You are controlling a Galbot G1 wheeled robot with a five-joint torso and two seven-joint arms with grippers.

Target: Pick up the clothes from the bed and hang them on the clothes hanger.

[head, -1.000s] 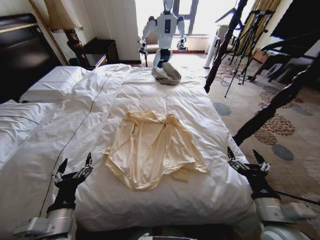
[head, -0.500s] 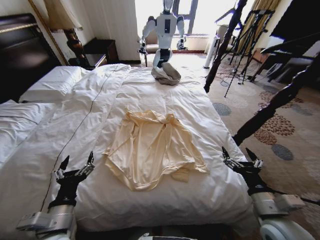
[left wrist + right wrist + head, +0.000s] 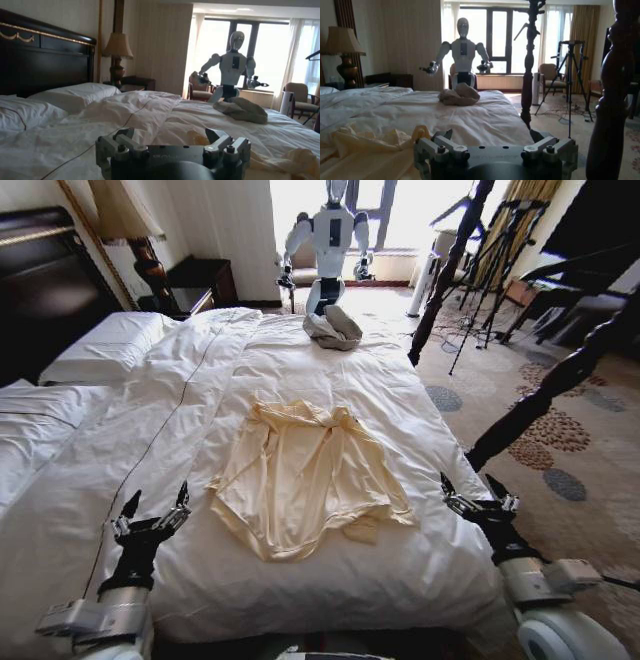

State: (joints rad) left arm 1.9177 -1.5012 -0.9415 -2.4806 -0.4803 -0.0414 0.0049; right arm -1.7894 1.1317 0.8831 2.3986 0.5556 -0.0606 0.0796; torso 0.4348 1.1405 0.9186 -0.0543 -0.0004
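My left tool point(image 3: 153, 514) and right tool point(image 3: 478, 495), both spread and empty, hover over the bed's point(image 3: 420, 570) near edge, flanking the clothes point(image 3: 305, 477), which lie flat mid-duvet. I'd judge a pinch could snag the duvet beneath the thin fabric; the right arm works near a bedpost point(image 3: 545, 385).

The head camera stands high at the foot edge of the bed point(image 3: 300, 350) and looks down its length toward the window, with the clothes point(image 3: 305, 475) at frame centre. Each wrist camera sits low, just behind its own gripper, skimming the duvet and facing the same way. All three views share the grey cloth heap point(image 3: 333, 328) and the white humanoid robot point(image 3: 328, 240) at the far end.
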